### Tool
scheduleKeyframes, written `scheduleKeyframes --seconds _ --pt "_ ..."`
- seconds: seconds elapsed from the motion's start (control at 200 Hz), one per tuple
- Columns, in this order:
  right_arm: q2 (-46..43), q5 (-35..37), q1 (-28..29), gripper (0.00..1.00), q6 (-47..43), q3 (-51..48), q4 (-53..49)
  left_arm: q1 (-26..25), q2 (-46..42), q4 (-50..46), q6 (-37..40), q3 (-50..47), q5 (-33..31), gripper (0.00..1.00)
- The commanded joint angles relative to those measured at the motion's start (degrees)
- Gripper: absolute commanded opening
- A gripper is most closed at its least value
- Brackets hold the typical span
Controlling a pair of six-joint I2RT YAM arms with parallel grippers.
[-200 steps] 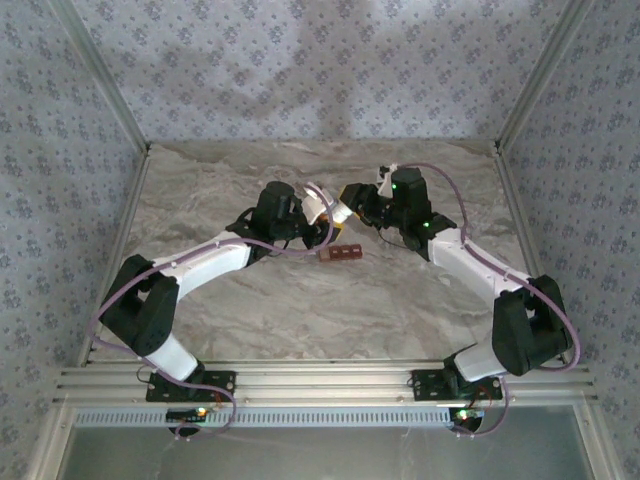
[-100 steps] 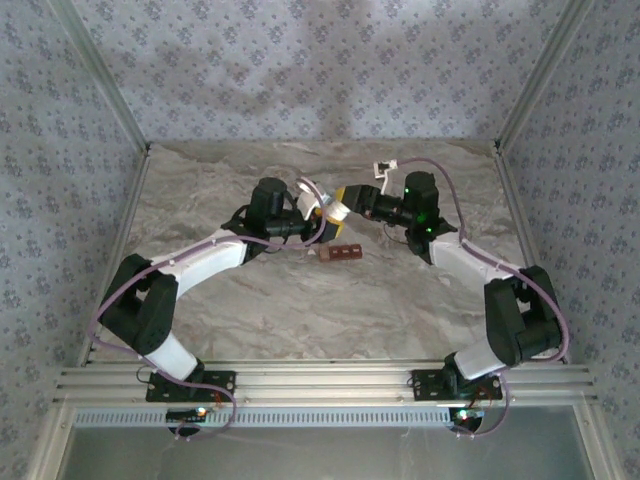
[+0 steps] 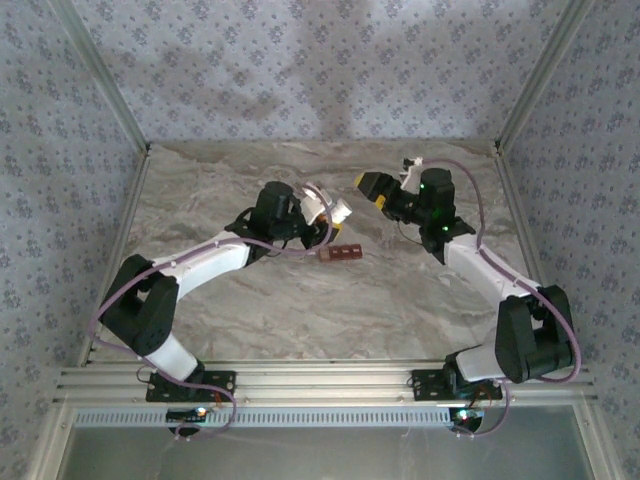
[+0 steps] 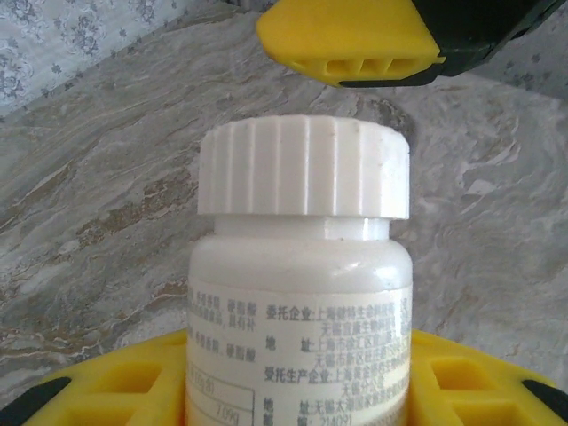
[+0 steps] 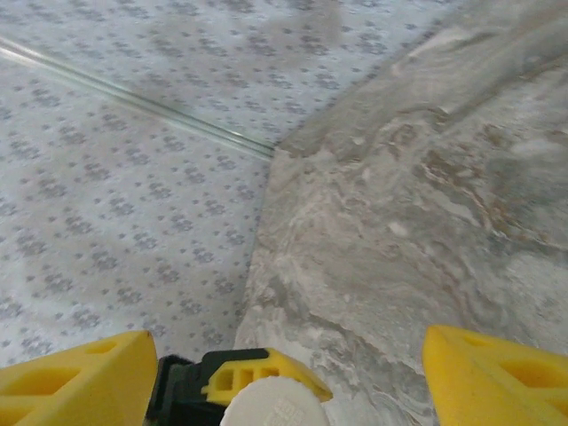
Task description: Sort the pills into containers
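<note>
Containers: we count one, a short dark red-brown strip lying flat on the marbled bench. It sits near the middle, just on the near side of both pincers and touching neither. Its compartments are small, and we count three from above. We count one white bottle, with a ribbed white cap and a printed label. The left pincer is closed around the bottle's body, with yellow fingers pressed to either side. The right pincer is spread wide and grips nothing. Its own wrist camera shows its two fingers far apart, with the cap low between them. Its tip sits close beyond the cap, not touching
</note>
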Motion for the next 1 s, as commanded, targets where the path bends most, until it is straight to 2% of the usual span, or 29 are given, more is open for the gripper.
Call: scheduleKeyframes --seconds 0.0,0.29,0.465,0.605,0.81,0.88,0.994 --pt "-0.22 4.47 1.27 0.81 1.25 3.7 -10.79 -0.96 -0.71 -0.33 3.75 0.81 -3.63 0.0" --pt "3.49 5.68 5.5 0.79 1.68 6.76 -13.11 -1.9 -0.15 -0.42 4.19 1.38 -4.33 0.0" --pt "4.53 5.9 7.22 0.75 1.5 6.86 -13.0 -1.9 -0.25 -0.51 4.22 1.42 -4.43 0.0" --pt "4.86 5.53 7.7 0.66 1.45 6.77 -12.61 -1.94 -0.06 -0.48 4.15 1.68 -4.27 0.0" --pt "4.99 4.59 7.99 0.42 0.83 6.53 -12.55 -1.9 0.1 -0.24 3.58 1.96 -4.38 0.0" --pt "4.93 4.08 8.02 0.38 -0.06 6.14 -13.02 -1.9 -0.04 0.04 3.03 1.99 -4.27 0.0" --pt "4.47 3.38 7.7 0.36 -2.55 4.39 -11.13 -1.22 -0.74 1.79 0.02 1.49 -2.33 0.0"
